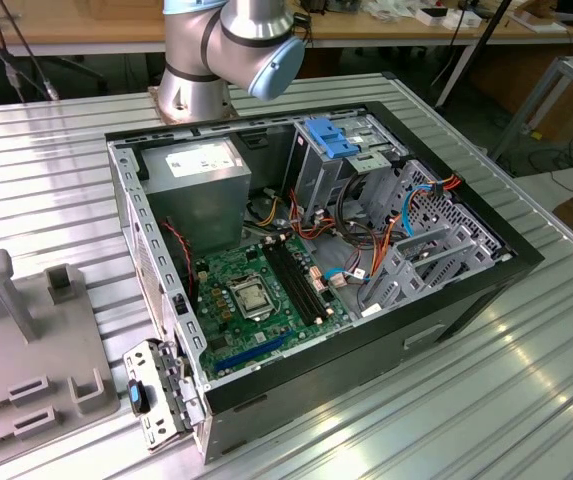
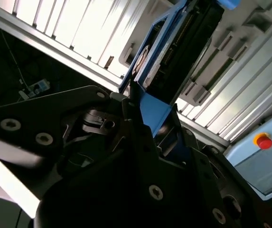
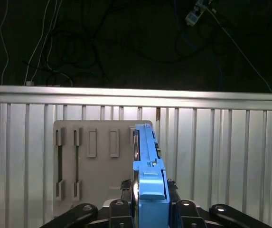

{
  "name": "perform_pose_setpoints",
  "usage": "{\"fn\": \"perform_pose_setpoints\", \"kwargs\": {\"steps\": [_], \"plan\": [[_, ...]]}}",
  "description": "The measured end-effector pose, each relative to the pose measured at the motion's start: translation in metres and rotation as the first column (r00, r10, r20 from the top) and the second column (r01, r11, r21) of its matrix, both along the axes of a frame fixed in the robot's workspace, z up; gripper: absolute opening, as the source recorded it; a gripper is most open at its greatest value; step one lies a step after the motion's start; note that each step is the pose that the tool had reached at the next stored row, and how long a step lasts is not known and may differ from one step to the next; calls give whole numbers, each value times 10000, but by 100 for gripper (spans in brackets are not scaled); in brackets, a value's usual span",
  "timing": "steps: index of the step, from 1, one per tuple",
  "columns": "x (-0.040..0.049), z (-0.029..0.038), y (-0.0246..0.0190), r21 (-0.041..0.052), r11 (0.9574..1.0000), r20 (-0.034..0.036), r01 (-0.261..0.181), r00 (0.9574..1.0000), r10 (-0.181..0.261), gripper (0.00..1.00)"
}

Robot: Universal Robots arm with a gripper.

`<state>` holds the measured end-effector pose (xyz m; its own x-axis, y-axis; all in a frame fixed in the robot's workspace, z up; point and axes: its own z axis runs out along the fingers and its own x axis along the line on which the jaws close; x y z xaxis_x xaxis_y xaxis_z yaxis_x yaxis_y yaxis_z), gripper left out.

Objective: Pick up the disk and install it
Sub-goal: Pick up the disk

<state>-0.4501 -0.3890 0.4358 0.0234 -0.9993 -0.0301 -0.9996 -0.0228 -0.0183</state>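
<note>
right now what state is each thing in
disk: held on edge in the hand
hand: shut on the disk
computer case: lying on its side, open, insides exposed
grey rack: nothing in the slots that show

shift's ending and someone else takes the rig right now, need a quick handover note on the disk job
End effector: shut on the disk, gripping it at one blue-railed end. The disk is held edge-on in both wrist views.
Things: the grey holder plate lies on the ribbed metal table, behind the disk in the first wrist view. In the exterior view the open computer case sits on the table with its motherboard exposed.
Done: disk grasped.
Left: the disk is in the end effector, not in the case, so the install is not done.
</note>
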Motion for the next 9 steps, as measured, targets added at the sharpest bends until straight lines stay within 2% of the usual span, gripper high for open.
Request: {"fn": "perform_pose_setpoints", "kwargs": {"steps": [2,6,8,9], "plan": [[0,140,0,0,10000,0,0,10000,0,37],[-1,323,0,1,10000,3,0,10000,0,37],[0,428,0,0,10000,1,0,10000,0,37],[0,505,0,-1,10000,-1,0,10000,0,37]]}}
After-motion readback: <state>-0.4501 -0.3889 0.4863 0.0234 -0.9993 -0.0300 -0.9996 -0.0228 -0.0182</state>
